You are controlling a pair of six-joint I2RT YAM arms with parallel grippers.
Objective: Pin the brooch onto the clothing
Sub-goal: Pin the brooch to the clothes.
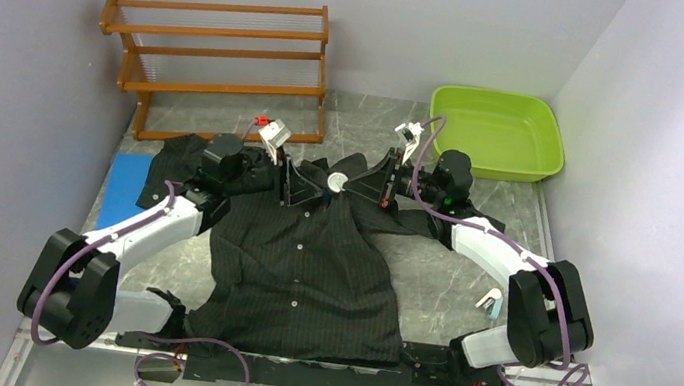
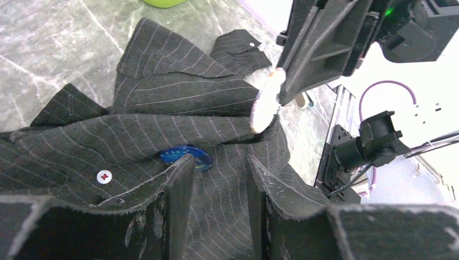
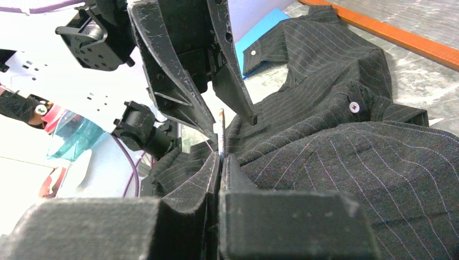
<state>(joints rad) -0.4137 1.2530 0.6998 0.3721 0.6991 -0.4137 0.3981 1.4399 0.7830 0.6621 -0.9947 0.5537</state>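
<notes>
The clothing (image 1: 307,269) lies spread on the table, a black pinstriped shirt with its collar at the far end. My right gripper (image 1: 359,183) hovers over the collar, shut on the brooch (image 2: 267,105), a thin pale disc held on edge. In the right wrist view the brooch (image 3: 221,127) shows edge-on above that gripper (image 3: 221,157). My left gripper (image 2: 219,165) faces it, open and holding nothing, just above the shirt (image 2: 178,92). A blue round piece (image 2: 189,154) lies on the cloth at its left fingertip, partly under a fold. A white button (image 2: 104,175) sits nearby.
A wooden rack (image 1: 226,56) stands at the back left and a green basin (image 1: 496,132) at the back right. A blue pad (image 1: 128,178) lies under the shirt's left sleeve. A small white object (image 1: 490,300) rests beside the right arm.
</notes>
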